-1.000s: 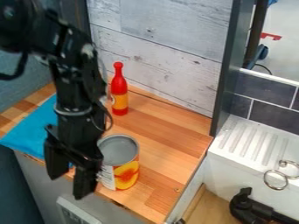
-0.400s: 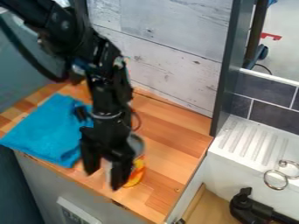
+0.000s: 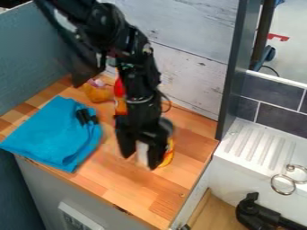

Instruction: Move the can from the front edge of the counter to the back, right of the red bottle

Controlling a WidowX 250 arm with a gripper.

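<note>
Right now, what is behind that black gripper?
A can stands behind the gripper, its right side and a pale strip between the fingers showing. Much of its front is covered, so I can't tell whether they touch.

Single fixed camera, above the wooden surface (image 3: 201,153), slanting down toward the plank wall (image 3: 195,78); close range, sink (image 3: 237,159) at lower right.

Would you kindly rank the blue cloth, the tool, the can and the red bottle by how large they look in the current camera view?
1. Blue cloth
2. Tool
3. Can and red bottle, unranked: both are partly hidden, so their order is unsure.
</note>
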